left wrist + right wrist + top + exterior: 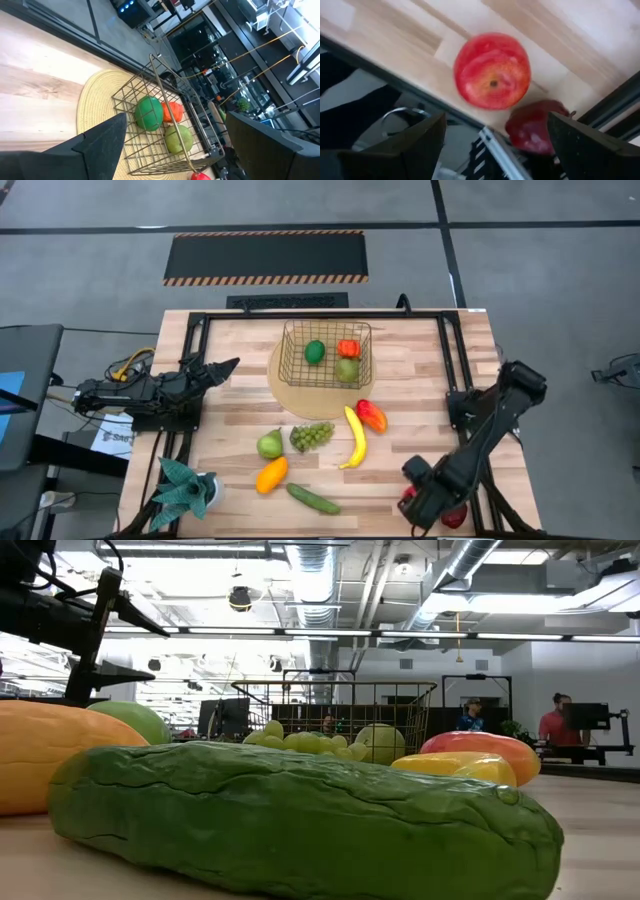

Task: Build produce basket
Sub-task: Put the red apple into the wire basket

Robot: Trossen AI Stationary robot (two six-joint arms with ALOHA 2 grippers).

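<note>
The right gripper (425, 502) hangs at five o'clock on the table (420, 380), jaws spread wide and empty above a red apple (492, 70) by the table's edge, a second red apple (537, 126) just beside it. The basket (325, 352) sits at twelve o'clock on a round mat (285, 392), holding three pieces; grapes (311, 436), banana (355, 436) and cucumber (313, 499) lie around six o'clock. The left gripper (228, 366) waits at nine o'clock, open and holding nothing.

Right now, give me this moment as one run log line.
right gripper: open above round red apple, table's front right corner | left gripper: open, waiting left of dark wire basket | basket holds three pieces
</note>
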